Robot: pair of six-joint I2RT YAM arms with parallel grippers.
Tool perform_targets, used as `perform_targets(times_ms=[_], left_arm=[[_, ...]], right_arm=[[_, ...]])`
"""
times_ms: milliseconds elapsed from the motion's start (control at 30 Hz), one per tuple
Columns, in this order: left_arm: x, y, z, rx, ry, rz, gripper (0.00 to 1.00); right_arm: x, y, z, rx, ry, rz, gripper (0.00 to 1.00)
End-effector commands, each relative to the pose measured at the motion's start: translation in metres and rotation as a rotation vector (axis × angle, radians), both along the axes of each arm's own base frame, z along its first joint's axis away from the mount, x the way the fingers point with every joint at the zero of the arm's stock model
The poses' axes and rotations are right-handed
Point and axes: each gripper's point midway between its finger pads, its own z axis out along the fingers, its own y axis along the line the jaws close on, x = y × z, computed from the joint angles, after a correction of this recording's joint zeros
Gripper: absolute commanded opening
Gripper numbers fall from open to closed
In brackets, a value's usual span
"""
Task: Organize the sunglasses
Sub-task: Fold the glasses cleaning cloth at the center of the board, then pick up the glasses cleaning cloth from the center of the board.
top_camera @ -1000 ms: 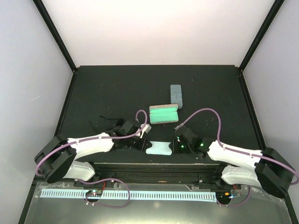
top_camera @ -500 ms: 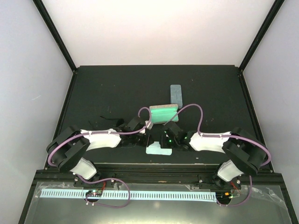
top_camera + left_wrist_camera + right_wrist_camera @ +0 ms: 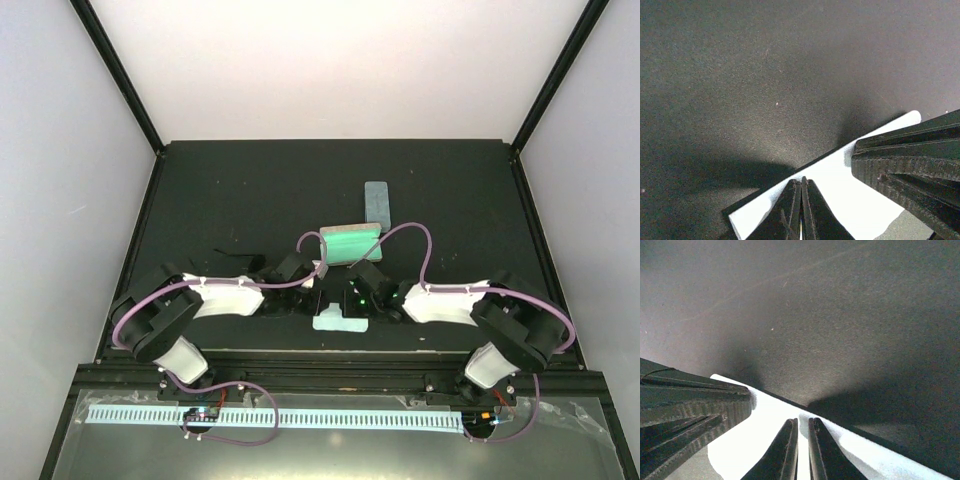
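A light blue cloth (image 3: 338, 321) lies near the table's front edge between my two grippers. My left gripper (image 3: 319, 299) is shut on the cloth's (image 3: 840, 197) far edge, its tips (image 3: 801, 181) pressed together over it. My right gripper (image 3: 352, 299) pinches the same edge of the cloth (image 3: 765, 440) beside it, with a sliver of cloth between its tips (image 3: 801, 421). A dark shadow runs under that cloth edge. A thin black shape at the left, seemingly the black sunglasses (image 3: 236, 254), lies apart from both grippers. No pink-maroon pair is in view.
An open case with a green lining (image 3: 350, 243) stands just beyond the grippers. A closed blue-grey case (image 3: 377, 202) lies farther back. The black table (image 3: 450, 190) is walled in white on three sides, with black corner posts.
Both arms have drawn in toward the middle, the right one swinging left to the cloth. Both grippers have closed on the cloth's far edge.
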Motion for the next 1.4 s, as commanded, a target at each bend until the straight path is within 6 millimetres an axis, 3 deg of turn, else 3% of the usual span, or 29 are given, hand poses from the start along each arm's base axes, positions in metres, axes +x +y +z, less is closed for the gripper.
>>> perform_targets(times_ms=[0,367,600,800,1000,1200,1367], left_arm=[[0.0,0.024,-0.015,0.121,-0.009,0.052,0.05],[-0.008,0.054,-0.02,0.24,-0.028,0.062,0.06],[0.002,0.07,0.002,0.299,-0.103,0.113,0.14],[-0.003,0.067,0.021,0.245,-0.107,0.107,0.27],[-0.021,0.044,0.03,0.099,-0.035,0.042,0.37],[-0.029,0.037,0.025,0.078,0.004,0.024,0.37],[-0.033,0.037,0.015,0.113,0.034,0.018,0.37]], right_arm=[[-0.001,-0.024,-0.008,-0.097,-0.005,-0.051,0.11],[-0.008,-0.087,-0.015,-0.323,-0.051,-0.14,0.11],[0.003,-0.121,0.019,-0.452,-0.169,-0.2,0.13],[0.005,-0.108,0.045,-0.396,-0.22,-0.155,0.23],[-0.006,-0.084,0.042,-0.374,-0.214,-0.078,0.38],[-0.015,-0.065,0.029,-0.373,-0.182,-0.024,0.38],[-0.022,-0.056,0.017,-0.388,-0.156,0.006,0.32]])
